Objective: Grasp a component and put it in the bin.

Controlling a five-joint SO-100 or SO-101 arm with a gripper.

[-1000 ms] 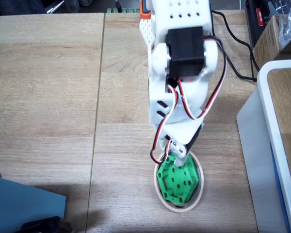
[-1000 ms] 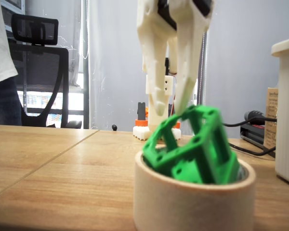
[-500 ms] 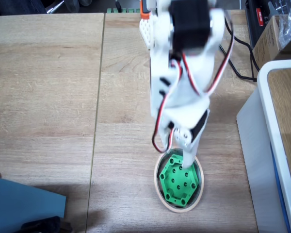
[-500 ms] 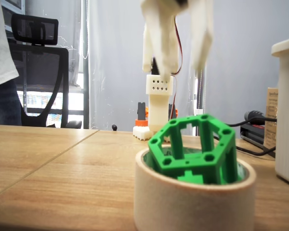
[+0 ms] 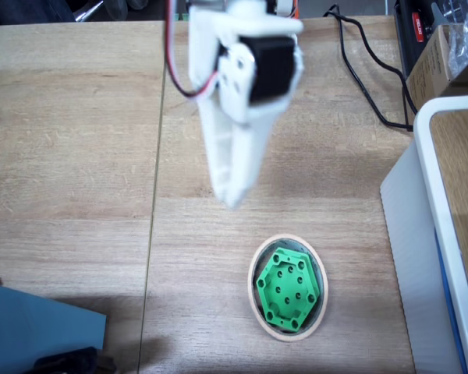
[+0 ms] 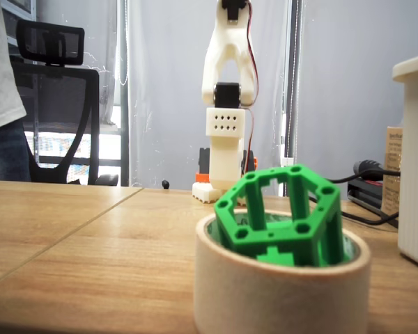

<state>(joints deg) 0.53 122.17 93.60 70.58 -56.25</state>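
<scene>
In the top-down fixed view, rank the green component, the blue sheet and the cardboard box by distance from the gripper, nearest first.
From the gripper:
1. Green component, just below and right, inside the bin.
2. Blue sheet, bottom-left corner.
3. Cardboard box, top-right corner.

Arm point(image 5: 238, 86): white plastic shell throughout, smooth printed panels. Black servo block point(image 5: 267, 68) set into the housing just behind the pincer point(image 5: 232, 199), whose fingers are long, white and tapered. Red, black and white cable point(image 5: 174, 58) loops out beside the servo. Perforated white box point(image 6: 225, 125) above an orange base point(image 6: 205, 167).
</scene>
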